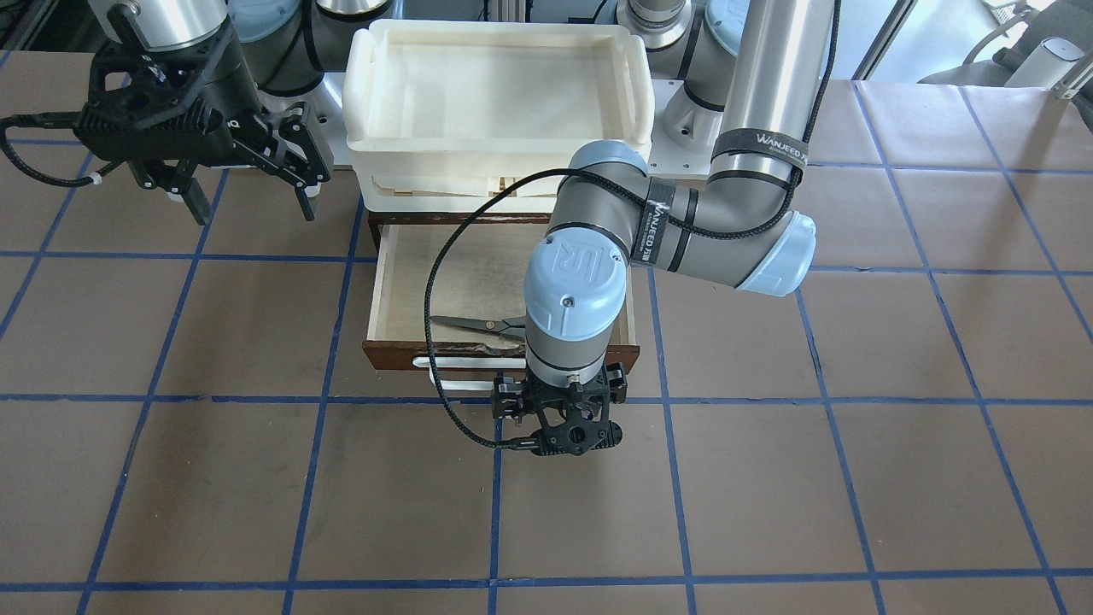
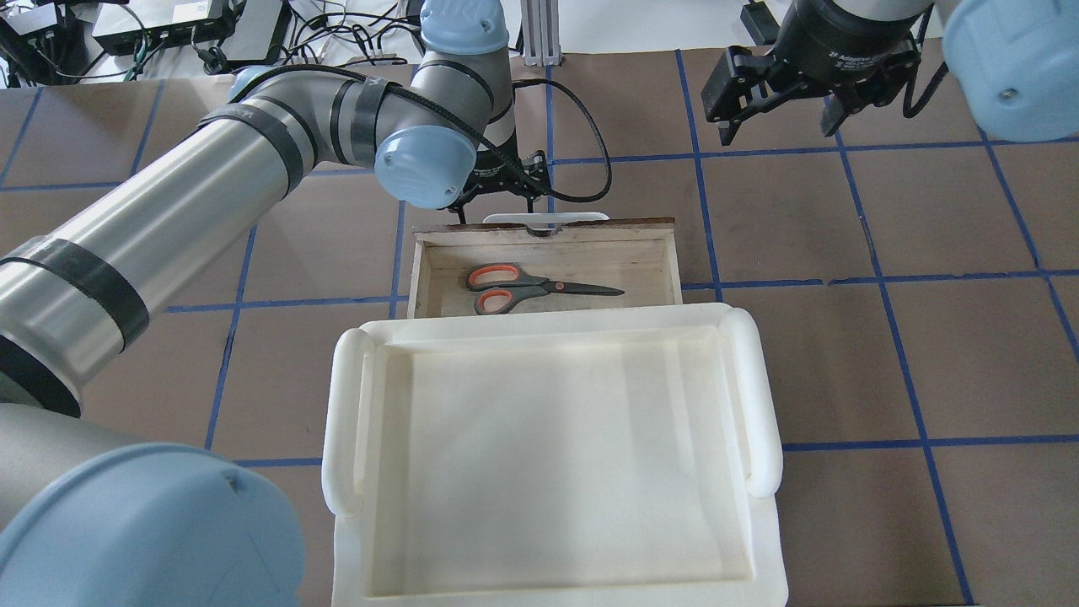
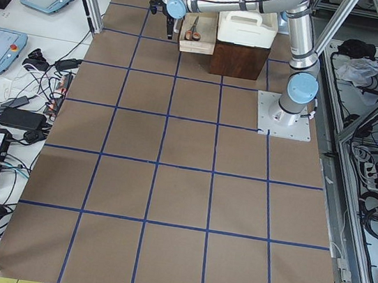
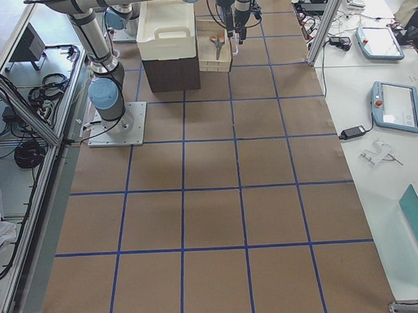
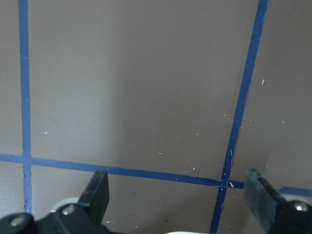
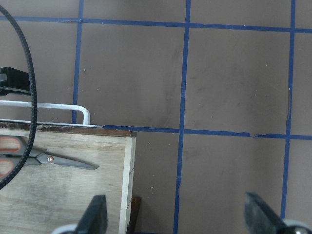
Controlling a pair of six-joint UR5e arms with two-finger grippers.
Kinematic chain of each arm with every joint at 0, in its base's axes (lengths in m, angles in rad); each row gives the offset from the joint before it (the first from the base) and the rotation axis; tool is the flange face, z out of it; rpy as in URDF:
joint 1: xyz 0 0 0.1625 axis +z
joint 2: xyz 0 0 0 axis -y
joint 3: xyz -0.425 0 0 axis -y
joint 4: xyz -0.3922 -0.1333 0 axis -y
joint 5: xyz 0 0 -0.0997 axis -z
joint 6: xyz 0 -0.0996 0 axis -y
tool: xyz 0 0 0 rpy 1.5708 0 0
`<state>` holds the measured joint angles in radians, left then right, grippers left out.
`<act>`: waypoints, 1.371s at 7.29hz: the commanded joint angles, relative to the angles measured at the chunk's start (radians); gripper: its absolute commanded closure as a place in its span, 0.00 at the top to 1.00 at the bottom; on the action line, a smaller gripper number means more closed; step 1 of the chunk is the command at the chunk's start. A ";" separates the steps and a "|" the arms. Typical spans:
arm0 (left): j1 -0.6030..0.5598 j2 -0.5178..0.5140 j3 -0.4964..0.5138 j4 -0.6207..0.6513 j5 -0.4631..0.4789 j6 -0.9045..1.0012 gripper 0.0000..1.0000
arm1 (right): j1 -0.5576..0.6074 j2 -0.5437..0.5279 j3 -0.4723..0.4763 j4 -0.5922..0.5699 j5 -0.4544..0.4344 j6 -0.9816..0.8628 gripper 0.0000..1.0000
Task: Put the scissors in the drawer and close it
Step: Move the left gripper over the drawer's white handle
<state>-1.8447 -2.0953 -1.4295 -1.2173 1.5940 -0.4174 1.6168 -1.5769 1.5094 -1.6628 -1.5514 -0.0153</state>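
The scissors (image 2: pixel 539 288), with grey handles lined orange-red, lie flat inside the open drawer (image 2: pixel 548 232). They also show in the front view (image 1: pixel 478 325) and the right wrist view (image 6: pixel 53 160). The drawer has a dark brown front (image 1: pixel 401 352) and a white bar handle (image 1: pixel 461 363). My left gripper (image 1: pixel 559 410) hangs just in front of that handle, pointing down at the table. Its fingers (image 5: pixel 97 192) are wide apart with nothing between them. My right gripper (image 1: pixel 254 209) is open and empty, held above the table off to the drawer's side.
A cream-white plastic tray (image 2: pixel 548 329) sits on top of the cabinet above the drawer. The brown table has blue tape grid lines (image 1: pixel 666 478). A black cable (image 1: pixel 435 282) from the left wrist loops over the drawer.
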 commanded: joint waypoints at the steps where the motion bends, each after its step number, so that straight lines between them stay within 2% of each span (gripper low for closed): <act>1: 0.001 0.014 0.001 -0.037 -0.015 -0.015 1.00 | 0.000 0.000 0.000 0.000 -0.001 0.000 1.00; 10: 0.009 0.057 0.011 -0.168 -0.032 -0.060 1.00 | 0.000 0.000 0.000 0.000 0.001 0.002 1.00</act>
<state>-1.8378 -2.0392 -1.4200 -1.3822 1.5599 -0.4734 1.6168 -1.5770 1.5094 -1.6628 -1.5514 -0.0144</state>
